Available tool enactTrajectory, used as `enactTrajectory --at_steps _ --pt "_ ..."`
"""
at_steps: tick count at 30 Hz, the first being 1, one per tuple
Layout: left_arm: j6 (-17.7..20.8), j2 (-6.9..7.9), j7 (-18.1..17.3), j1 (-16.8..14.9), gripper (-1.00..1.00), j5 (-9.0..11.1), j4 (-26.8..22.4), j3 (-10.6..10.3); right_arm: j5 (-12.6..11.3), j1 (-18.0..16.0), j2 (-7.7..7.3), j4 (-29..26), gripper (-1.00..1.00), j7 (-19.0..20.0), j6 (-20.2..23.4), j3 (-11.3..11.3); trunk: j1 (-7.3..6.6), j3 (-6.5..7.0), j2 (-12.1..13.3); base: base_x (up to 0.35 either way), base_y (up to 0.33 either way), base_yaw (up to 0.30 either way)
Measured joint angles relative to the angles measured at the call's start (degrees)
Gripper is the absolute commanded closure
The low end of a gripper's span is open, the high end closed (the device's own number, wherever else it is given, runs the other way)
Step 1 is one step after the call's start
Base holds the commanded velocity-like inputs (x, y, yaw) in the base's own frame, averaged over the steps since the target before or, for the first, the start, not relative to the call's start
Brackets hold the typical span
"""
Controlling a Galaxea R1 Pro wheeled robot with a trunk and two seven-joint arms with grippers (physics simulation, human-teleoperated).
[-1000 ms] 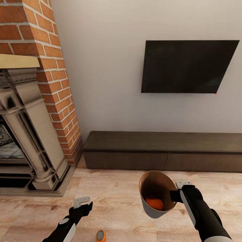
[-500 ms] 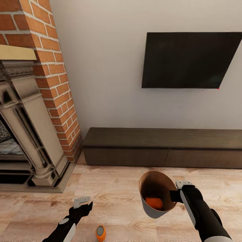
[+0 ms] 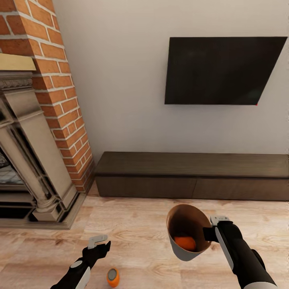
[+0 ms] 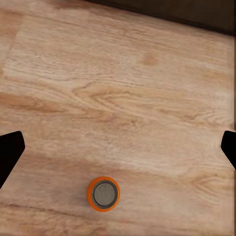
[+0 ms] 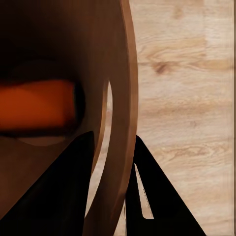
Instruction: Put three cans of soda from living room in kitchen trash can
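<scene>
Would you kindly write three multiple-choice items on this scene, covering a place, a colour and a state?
1. Where does the loose soda can stand?
A. on the wood floor
B. on the TV bench
C. on the mantel

2. What colour is the can inside the trash can?
A. blue
B. orange
C. green

3. How is the left hand?
A. shut on a can
B. open, holding nothing
C. gripping the bin

A: the soda can stands upright on the wood floor.
B: an orange can lies in the trash can, held by the right hand.
B: the left hand is spread above the floor.
</scene>
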Motion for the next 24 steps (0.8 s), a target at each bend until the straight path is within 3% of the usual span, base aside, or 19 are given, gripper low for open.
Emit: enactTrajectory --at_steps 4,12,24 --pt "-0.03 0.0 0.0 -0.02 -1.0 0.0 0.0 -0.02 -1.03 0.0 0.01 0.0 1.0 0.02 -0.03 0.02 0.0 0.0 0.0 0.0 -0.057 0.0" --pt "-0.03 0.0 0.0 -0.02 -1.0 0.0 0.0 -0.05 -0.89 0.0 0.01 0.0 1.0 0.01 -0.03 0.02 0.0 0.0 0.0 0.0 -0.009 0.0" --pt "0.02 0.07 0.0 0.0 -1.0 0.0 0.0 0.0 -0.81 0.01 0.01 0.01 1.0 0.02 -0.03 0.1 2.63 -2.77 -4.79 0.0 0.0 0.0"
